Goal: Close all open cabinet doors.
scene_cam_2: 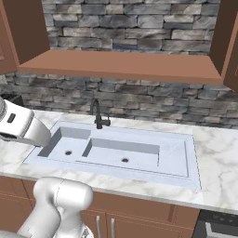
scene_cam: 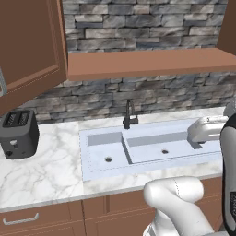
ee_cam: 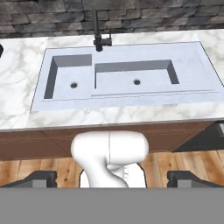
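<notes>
A reddish-brown cabinet door (scene_cam: pixel 30 46) stands swung open at the upper left, its silver bar handle (scene_cam: pixel 2 83) at the frame edge. In the right base view this left cabinet door (scene_cam_2: pixel 25 28) and a right cabinet door (scene_cam_2: pixel 228 37) both angle outward from the wall cabinet's bottom board (scene_cam_2: pixel 121 67). My gripper (ee_cam: pixel 114 179) is open, its dark fingertips (ee_cam: pixel 41 178) wide apart with nothing between them. It looks down from well back at the sink (ee_cam: pixel 127 78), far from either door.
A white double sink (scene_cam: pixel 152 147) with a black faucet (scene_cam: pixel 129 115) sits in the marble counter (scene_cam: pixel 46 170). A dark toaster (scene_cam: pixel 18 133) stands at the left. Drawer fronts (scene_cam: pixel 27 221) run below, and a dark appliance (scene_cam_2: pixel 218 228) is at the lower right.
</notes>
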